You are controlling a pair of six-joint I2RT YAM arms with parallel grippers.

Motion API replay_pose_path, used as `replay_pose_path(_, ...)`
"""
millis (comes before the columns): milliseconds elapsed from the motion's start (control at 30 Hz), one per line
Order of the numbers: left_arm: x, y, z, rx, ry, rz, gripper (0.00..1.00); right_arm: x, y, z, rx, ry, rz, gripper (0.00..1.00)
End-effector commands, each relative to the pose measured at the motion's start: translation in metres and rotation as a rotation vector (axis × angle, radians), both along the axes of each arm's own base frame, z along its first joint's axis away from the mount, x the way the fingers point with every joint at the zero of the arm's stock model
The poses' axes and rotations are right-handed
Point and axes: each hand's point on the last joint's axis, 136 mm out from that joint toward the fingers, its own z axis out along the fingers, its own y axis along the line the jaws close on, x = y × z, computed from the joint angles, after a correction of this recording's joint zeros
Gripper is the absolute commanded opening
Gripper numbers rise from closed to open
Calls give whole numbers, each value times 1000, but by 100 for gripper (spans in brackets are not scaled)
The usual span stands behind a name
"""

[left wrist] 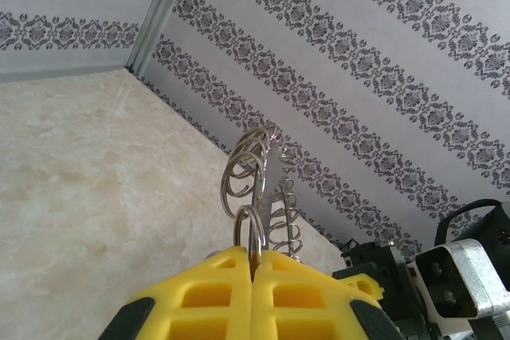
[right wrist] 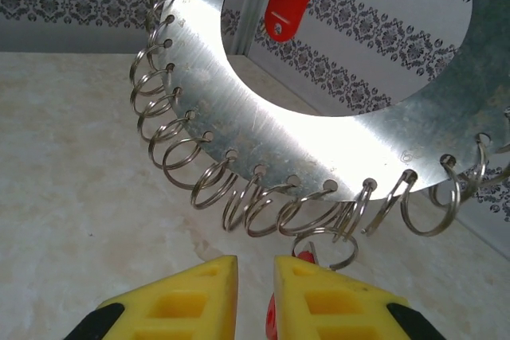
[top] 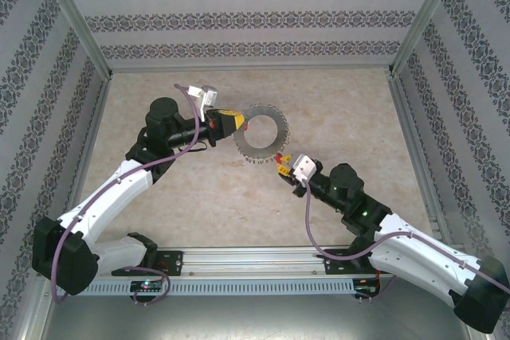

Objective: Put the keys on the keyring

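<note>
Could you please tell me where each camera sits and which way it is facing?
Top external: above and behind the arms, looking down at the table; both arms, left gripper and right gripper show.
Left wrist: rides the left arm, faces along its fingers, clamped on a loop of the keyring, toward the wall.
Right wrist: rides the right arm, faces the keyring's flat side over its own fingers, a red key between them.
Shared: all three see the keyring.

Your surface (top: 239, 205) is pale beige with faint marbling; a metal rail (top: 255, 259) lies along its near edge.
</note>
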Motion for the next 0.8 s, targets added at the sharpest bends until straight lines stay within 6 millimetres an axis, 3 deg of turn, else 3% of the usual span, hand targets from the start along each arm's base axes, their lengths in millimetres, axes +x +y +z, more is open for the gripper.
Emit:
replay_pose_path(0, -6, 5, 35, -43, -106, 0, 0, -7, 1, 1, 9, -13, 25, 19)
replay_pose_path(300, -17, 4, 23, 82, -132, -51, 0, 7, -26, 6, -19, -73, -139, 18)
replay_pose_path(467, -29, 9, 2, 338, -88, -145, 0, 3, -25, 6, -39, -94, -113, 19)
replay_pose_path(767, -41, 13, 12, 444, -147, -232, 0, -13, -1, 6, 13, -55, 45, 18)
